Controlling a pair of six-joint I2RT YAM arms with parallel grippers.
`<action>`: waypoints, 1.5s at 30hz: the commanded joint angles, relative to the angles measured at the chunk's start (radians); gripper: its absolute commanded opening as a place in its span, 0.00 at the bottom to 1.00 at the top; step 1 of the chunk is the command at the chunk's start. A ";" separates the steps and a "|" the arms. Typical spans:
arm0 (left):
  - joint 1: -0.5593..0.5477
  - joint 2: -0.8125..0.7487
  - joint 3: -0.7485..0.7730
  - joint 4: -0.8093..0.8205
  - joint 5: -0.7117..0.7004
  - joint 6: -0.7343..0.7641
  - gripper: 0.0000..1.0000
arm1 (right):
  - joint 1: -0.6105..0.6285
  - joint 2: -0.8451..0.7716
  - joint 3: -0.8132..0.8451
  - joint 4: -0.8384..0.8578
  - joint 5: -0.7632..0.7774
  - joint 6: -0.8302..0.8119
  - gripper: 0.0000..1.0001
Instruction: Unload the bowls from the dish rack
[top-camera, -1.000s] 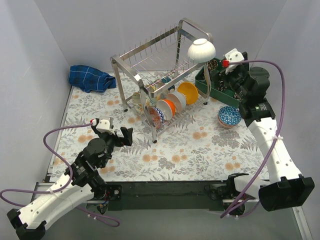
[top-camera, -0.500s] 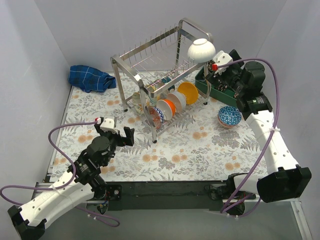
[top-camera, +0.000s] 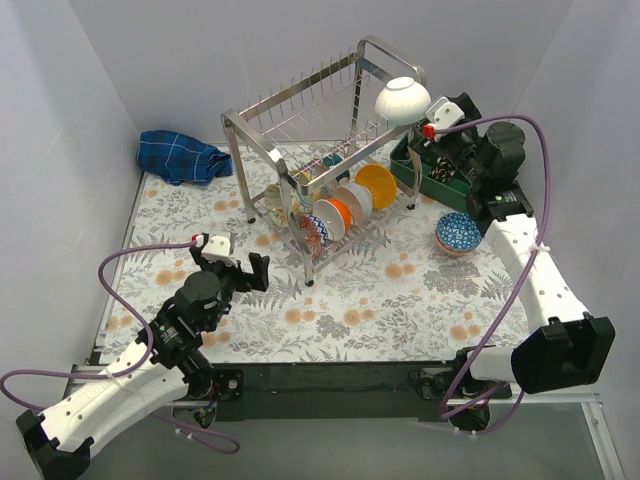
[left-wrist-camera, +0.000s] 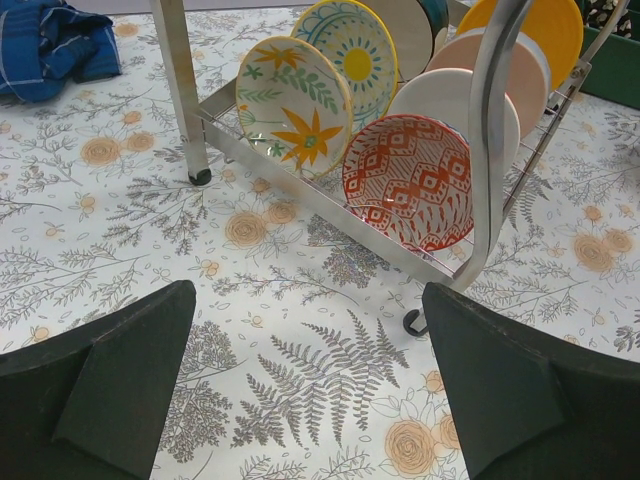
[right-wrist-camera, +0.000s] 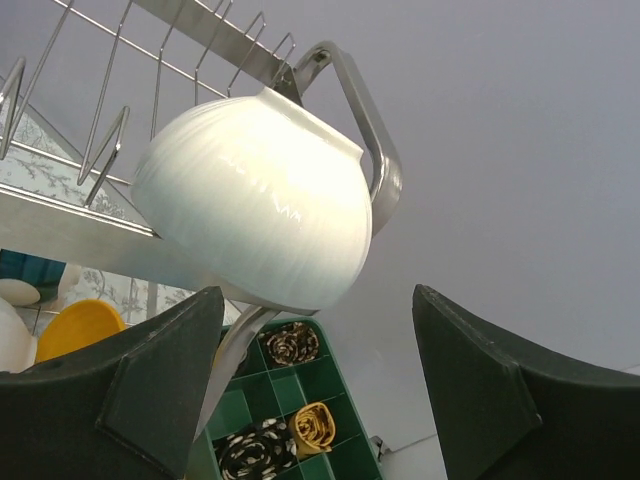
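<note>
The steel dish rack (top-camera: 300, 125) stands at the back centre. A plain white bowl (top-camera: 402, 99) sits on its upper tier's right corner and fills the right wrist view (right-wrist-camera: 250, 210). My right gripper (top-camera: 428, 138) is open and empty just right of it, the bowl above and ahead of the jaws (right-wrist-camera: 315, 370). The lower tier holds several bowls on edge: red-and-white (left-wrist-camera: 407, 182), cream floral (left-wrist-camera: 293, 105), orange (top-camera: 376, 184). A blue patterned bowl (top-camera: 459, 233) sits on the mat. My left gripper (top-camera: 243, 272) is open and empty, well above the mat, in front of the rack (left-wrist-camera: 310, 390).
A green divided tray (top-camera: 420, 170) with small rolled items stands behind the right gripper, also in the right wrist view (right-wrist-camera: 290, 400). A blue cloth (top-camera: 180, 157) lies at the back left. The rack's front leg (left-wrist-camera: 487, 150) stands before the red-and-white bowl. Grey walls close three sides.
My right gripper has moved left and up, closer to the white bowl. My left gripper shifted slightly toward the rack, then held still.
</note>
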 joint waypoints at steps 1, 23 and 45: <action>0.007 0.004 -0.006 0.010 0.003 0.015 0.98 | 0.001 0.029 0.001 0.098 -0.010 0.021 0.83; 0.011 0.019 -0.005 0.016 0.006 0.021 0.98 | 0.001 0.069 0.018 0.205 -0.001 0.040 0.77; 0.014 0.028 -0.005 0.017 0.017 0.019 0.98 | 0.026 0.087 -0.049 0.418 0.080 -0.019 0.70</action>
